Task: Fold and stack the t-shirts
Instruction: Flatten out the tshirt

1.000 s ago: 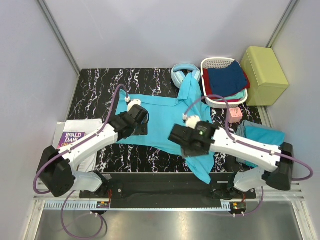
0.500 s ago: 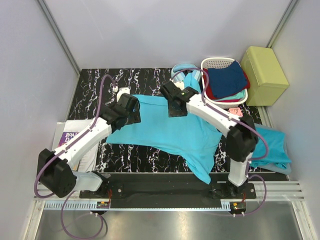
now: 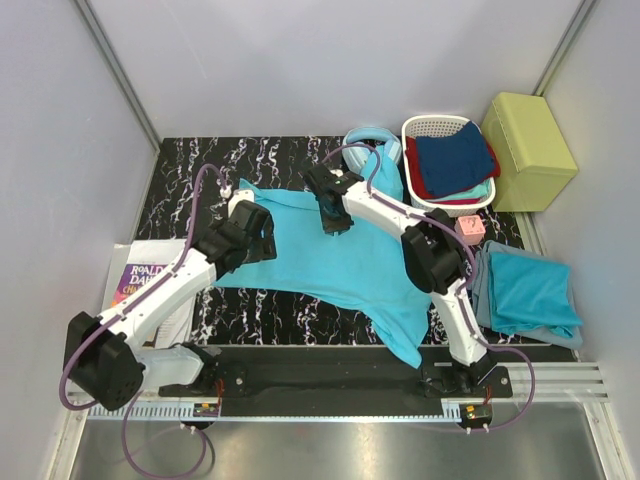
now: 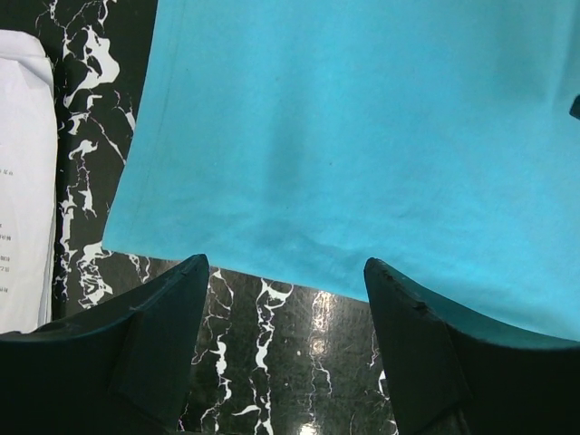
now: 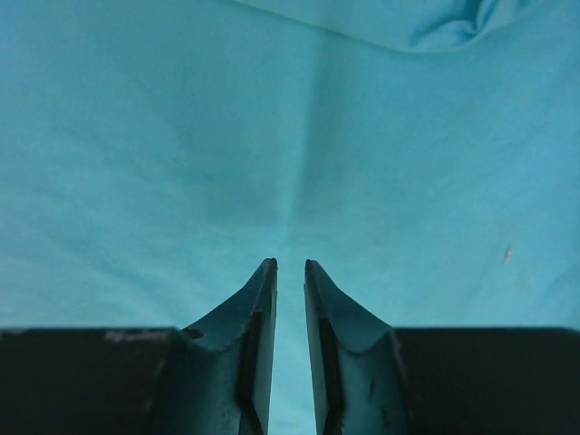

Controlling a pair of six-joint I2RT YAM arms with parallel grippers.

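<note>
In the middle of the black marble table (image 3: 180,180) I've got the t-shirt (image 3: 345,260) spread flat, with one part trailing down toward the near edge on the right.

At its far edge, the right gripper (image 3: 328,212) points down onto the cloth. On the wrist camera its jaws stand almost together with just a thin slit between them, and turquoise fills the view underneath. I can't tell whether any cloth is pinched. That right arm is stretched a long way: up from its base, elbow over the shirt's right side, forearm slanting up and left to the middle of the far edge.

Over on the shirt's left edge, the left gripper (image 3: 256,240) hangs with its jaws wide apart and nothing in them. Its wrist view shows the hem and bare marble between them. The left arm runs diagonally up from its base with the forearm low.

Off to the right I see a folded pile of t-shirts (image 3: 530,290). Behind it are a white basket (image 3: 435,122) of clothes, pale blue headphones (image 3: 365,140) and a yellow-green box (image 3: 530,135). A book (image 3: 140,278) lies at the left.
</note>
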